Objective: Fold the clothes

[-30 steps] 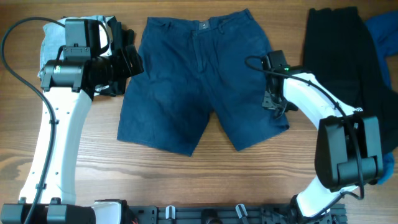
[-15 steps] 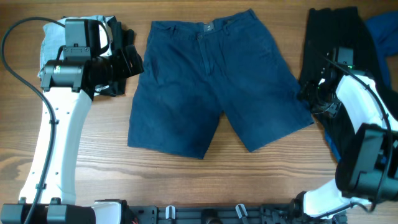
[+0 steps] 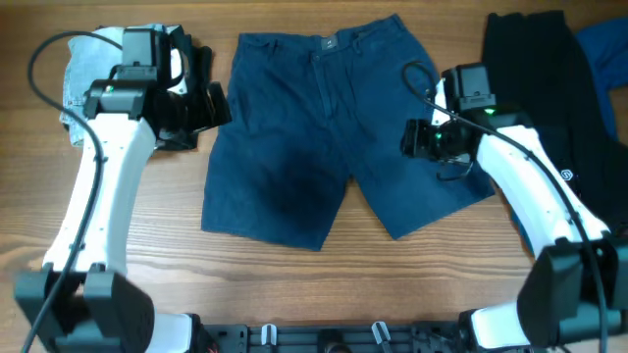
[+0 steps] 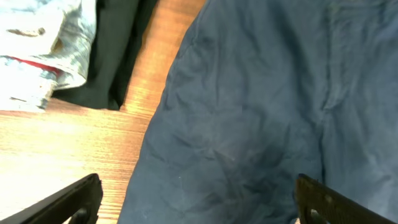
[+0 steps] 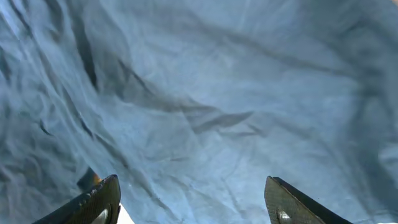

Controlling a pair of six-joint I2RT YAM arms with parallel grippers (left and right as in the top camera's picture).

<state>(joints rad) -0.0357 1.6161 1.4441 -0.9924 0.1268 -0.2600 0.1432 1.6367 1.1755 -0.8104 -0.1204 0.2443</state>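
The clothes, dark navy shorts (image 3: 324,137), lie flat on the table with the waistband at the far side and both legs toward me. My left gripper (image 3: 218,104) hovers at the shorts' left edge, jaws wide open. In the left wrist view the left gripper (image 4: 199,205) has the shorts (image 4: 261,112) beneath it, and its fingertips (image 4: 81,198) show at the bottom corners. My right gripper (image 3: 410,139) is open above the right leg. In the right wrist view the right gripper (image 5: 196,205) has only wrinkled blue cloth (image 5: 205,93) under it.
A light denim garment (image 3: 83,74) and a black garment (image 3: 191,59) are piled at the back left, behind the left arm. A black garment (image 3: 530,69) and a brighter blue garment (image 3: 603,49) lie at the right. Bare wood runs along the near edge.
The right gripper pulled the shorts a little to the right, swung out over the black garment, opened, and has come back over the right leg. The left arm shifted slightly.
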